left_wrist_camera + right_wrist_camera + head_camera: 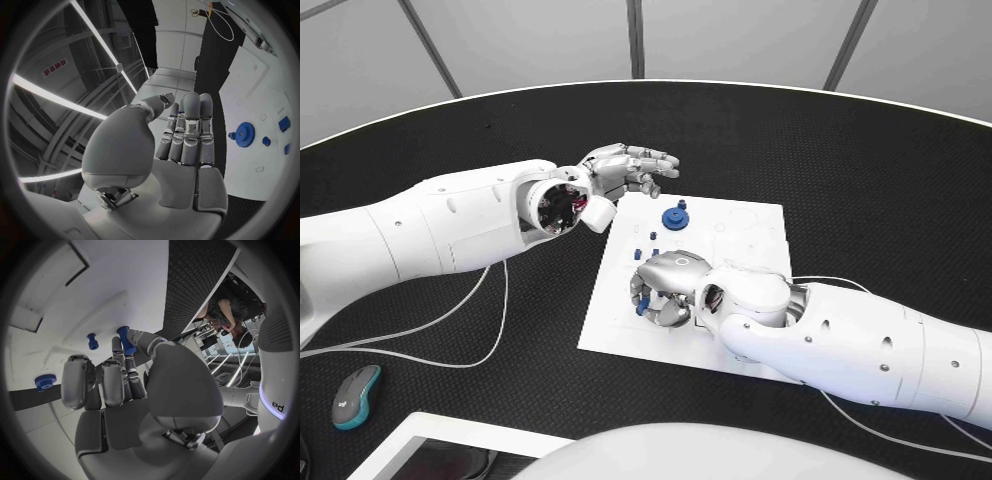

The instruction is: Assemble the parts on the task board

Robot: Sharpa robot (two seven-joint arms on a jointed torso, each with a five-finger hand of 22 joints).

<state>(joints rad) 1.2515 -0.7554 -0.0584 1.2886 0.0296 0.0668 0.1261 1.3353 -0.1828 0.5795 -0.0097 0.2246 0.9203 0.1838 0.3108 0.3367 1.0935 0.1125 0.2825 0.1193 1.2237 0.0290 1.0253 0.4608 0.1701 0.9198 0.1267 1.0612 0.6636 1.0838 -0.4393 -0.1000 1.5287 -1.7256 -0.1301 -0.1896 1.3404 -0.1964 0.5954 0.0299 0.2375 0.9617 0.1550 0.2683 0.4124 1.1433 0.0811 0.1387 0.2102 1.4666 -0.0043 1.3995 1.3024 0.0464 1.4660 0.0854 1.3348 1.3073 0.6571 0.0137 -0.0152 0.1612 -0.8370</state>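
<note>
Two hands work near the white task board (pixel 733 225), which lies in the middle of the black table (pixel 877 170). The left hand (pixel 629 168) hovers just past the board's far left corner, fingers loosely curled and holding nothing. The right hand (pixel 668 285) is low over the board's left half, its fingertips (pixel 128 347) pinching a small blue peg (pixel 125 339). A blue gear (pixel 675 216) stands farther up the board, touching a small blue gear at its far side. A cable (pixel 473 335) lies left of the board, and a mouse (pixel 356 397) sits near the front left edge
</note>
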